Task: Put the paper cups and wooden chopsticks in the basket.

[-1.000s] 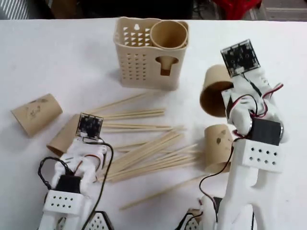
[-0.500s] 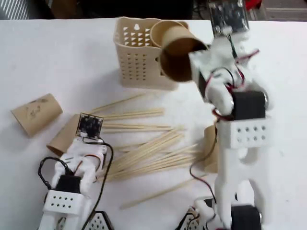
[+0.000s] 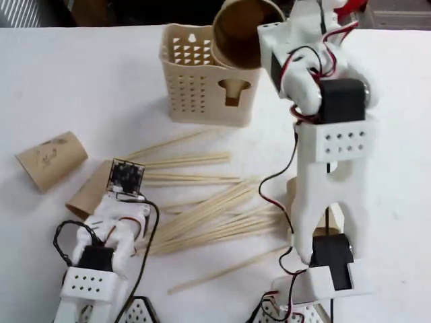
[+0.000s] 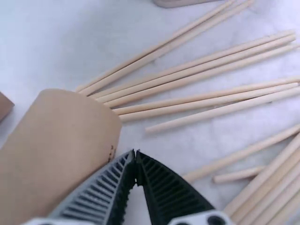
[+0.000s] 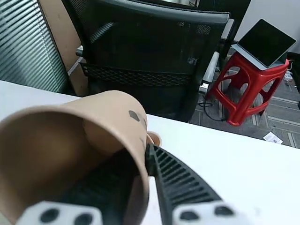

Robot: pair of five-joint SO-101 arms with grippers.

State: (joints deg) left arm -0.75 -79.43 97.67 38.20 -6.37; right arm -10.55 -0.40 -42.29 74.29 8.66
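One paper cup (image 5: 70, 140) is pinched by its wall in the right hand (image 5: 149, 157) and held tilted just above the basket (image 3: 202, 87). Step in hand, as judged: depositing. The next move calls for lowering and release. The left hand (image 4: 136, 161) is pressed together, with a fallen cup (image 4: 56, 136) just beside it and chopsticks (image 3: 202, 215) beyond on the worktop (image 3: 81, 81).

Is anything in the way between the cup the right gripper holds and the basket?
Nothing visible. The right gripper grips the paper cup by its wall, over one corner of the basket. The cup itself hides the compartment beneath it.
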